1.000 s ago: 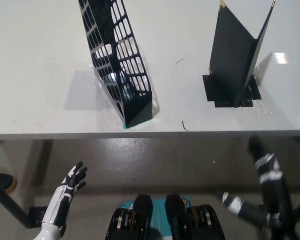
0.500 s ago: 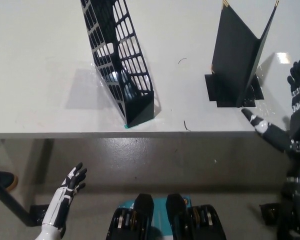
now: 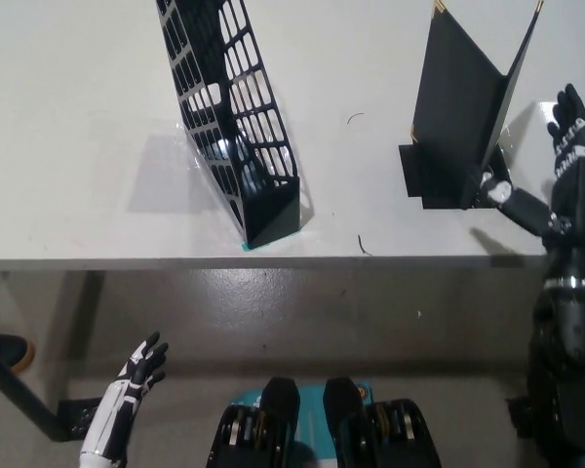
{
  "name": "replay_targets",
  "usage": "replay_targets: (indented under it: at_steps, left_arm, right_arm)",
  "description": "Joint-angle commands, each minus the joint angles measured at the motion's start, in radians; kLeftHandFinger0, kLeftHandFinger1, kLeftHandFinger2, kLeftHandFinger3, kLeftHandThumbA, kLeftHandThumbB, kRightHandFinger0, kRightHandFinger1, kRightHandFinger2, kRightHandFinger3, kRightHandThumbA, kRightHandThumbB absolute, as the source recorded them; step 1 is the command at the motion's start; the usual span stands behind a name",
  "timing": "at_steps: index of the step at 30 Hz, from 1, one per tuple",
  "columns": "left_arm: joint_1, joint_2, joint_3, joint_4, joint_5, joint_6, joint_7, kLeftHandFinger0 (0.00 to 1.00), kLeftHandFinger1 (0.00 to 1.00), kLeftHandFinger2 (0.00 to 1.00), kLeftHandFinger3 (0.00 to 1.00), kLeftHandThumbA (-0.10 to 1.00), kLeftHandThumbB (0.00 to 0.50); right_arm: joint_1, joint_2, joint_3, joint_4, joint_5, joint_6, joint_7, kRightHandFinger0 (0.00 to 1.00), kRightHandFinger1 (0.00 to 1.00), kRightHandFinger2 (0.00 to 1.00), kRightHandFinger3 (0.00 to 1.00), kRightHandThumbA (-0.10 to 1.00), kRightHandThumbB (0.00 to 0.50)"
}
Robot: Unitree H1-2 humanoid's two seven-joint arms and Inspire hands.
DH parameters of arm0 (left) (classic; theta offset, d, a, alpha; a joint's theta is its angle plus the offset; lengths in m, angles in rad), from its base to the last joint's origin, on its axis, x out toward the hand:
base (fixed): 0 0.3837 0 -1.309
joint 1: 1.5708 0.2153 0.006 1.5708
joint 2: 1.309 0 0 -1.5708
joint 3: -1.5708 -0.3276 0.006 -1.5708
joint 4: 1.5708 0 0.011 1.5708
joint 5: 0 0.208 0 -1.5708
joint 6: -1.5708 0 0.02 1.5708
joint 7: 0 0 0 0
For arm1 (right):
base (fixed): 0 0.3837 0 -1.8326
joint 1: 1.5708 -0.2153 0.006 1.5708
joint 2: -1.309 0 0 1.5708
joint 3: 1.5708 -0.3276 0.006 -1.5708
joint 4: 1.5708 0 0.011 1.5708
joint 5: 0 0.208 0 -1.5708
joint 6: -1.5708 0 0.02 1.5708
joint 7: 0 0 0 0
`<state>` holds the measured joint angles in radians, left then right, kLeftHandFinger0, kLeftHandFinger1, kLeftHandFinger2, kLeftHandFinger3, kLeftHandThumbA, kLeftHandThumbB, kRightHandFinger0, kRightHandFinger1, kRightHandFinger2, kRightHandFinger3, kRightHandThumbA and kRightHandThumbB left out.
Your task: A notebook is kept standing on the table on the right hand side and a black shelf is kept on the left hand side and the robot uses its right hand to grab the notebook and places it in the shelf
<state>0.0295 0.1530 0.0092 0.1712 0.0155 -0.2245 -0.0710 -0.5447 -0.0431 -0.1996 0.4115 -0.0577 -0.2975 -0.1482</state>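
While open with fingers spread just right of the notebook [image 3: 468, 112], right hand [image 3: 556, 180] holds nothing yet. Stands upright, half-open, on the bench [image 3: 78, 117] at right, well apart from the black shelf [image 3: 236, 127] at left. Best to close across both covers near the spine, squarely, to avoid toppling. Left hand [image 3: 136, 375] rests open below the bench edge.
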Motion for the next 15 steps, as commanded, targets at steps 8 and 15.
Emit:
replay_targets:
  at_steps: [8,15]
  left_arm:
    - [0.009,0.000,0.000,-0.014,0.009,-0.034,0.003,1.00,1.00,1.00,1.00,1.00,0.094]
    - [0.015,-0.003,-0.002,-0.015,0.006,-0.030,-0.002,1.00,1.00,1.00,1.00,1.00,0.092]
  right_arm:
    - [-0.353,-0.045,-0.032,0.516,0.068,-0.053,-0.066,1.00,1.00,1.00,1.00,1.00,0.367]
    - [-0.557,-0.043,-0.127,0.824,0.205,-0.084,0.041,1.00,1.00,1.00,1.00,1.00,0.389]
